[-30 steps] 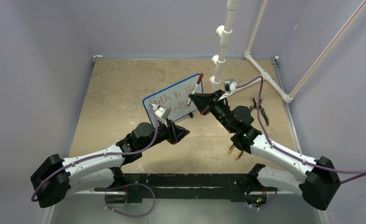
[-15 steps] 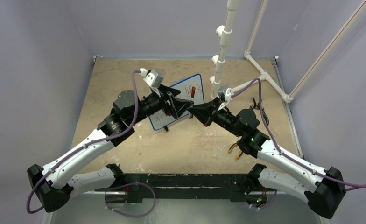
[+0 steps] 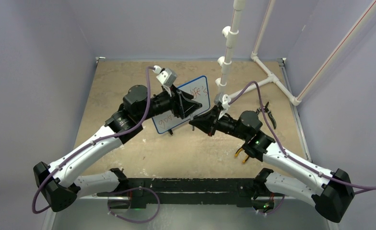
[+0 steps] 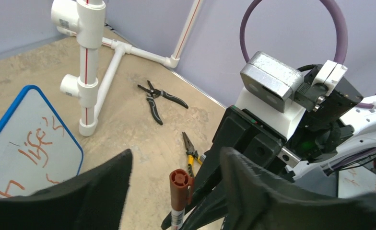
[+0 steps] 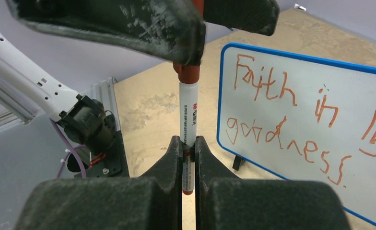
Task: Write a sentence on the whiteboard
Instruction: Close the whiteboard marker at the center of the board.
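whiteboard (image 3: 204,100), from above: stands mid-table (image 3: 109,86), mostly hidden behind the left gripper (image 3: 195,106).
sentence (image 3: 198,90), from above: "life's" shows near the far right corner, part of "goodness" at the lower left.
right gripper (image 3: 193,122), from above: just in front of the whiteboard, its tip close to the left one.
left wrist, left gripper: fingers spread, the marker (image 4: 179,191) upright between them, touching neither.
left wrist, whiteboard: low at left, behind the left finger; pliers (image 4: 155,98) lie beyond.
right wrist, right gripper: pressed together on the marker's lower end.
right wrist, whiteboard: to the right and apart, reading "faith in li" above "goodness".
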Tool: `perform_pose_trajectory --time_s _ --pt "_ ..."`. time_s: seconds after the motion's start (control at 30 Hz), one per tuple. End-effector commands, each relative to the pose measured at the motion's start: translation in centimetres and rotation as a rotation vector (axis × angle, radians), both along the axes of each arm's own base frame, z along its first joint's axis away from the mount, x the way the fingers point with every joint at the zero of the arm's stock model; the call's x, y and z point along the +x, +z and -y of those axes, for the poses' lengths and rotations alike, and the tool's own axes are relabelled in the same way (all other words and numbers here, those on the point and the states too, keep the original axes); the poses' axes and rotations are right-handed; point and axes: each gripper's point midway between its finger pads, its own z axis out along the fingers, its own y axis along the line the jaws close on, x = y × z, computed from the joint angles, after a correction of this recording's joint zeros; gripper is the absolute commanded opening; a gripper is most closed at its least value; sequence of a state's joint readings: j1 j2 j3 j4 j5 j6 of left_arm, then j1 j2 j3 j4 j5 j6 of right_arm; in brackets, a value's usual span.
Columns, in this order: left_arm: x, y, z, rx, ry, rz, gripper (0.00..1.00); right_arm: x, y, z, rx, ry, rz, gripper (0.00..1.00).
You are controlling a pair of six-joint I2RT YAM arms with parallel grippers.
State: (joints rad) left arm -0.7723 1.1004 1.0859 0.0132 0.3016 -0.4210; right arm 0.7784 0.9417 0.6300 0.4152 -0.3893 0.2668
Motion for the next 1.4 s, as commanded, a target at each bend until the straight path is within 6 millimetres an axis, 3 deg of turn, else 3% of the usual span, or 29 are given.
perform_pose_trajectory --time_s 0.0,0.13,0.33,0.67,1.37 --pt "-0.1 1.5 0.1 -0.027 -0.016 0.031 0.46 -0.3 1.8 -0.2 0.019 0.025 0.053 0.00" --pt "-0.6 0.6 0.1 -0.026 -0.038 0.022 0.20 0.1 2.1 0.0 0.033 -0.007 0.035 0.00" --pt "-1.4 -1.9 -0.1 0.018 -0.066 -0.004 0.00 0.7 2.8 0.0 0.070 -0.041 -0.018 0.00" --pt "-3.4 -7.9 0.0 0.107 -0.164 -0.071 0.00 1.4 4.3 0.6 0.145 -0.104 -0.078 0.00" --pt "-7.5 -14.9 -0.1 0.237 -0.277 -0.215 0.00 2.4 7.3 2.6 0.270 -0.219 -0.055 0.00"
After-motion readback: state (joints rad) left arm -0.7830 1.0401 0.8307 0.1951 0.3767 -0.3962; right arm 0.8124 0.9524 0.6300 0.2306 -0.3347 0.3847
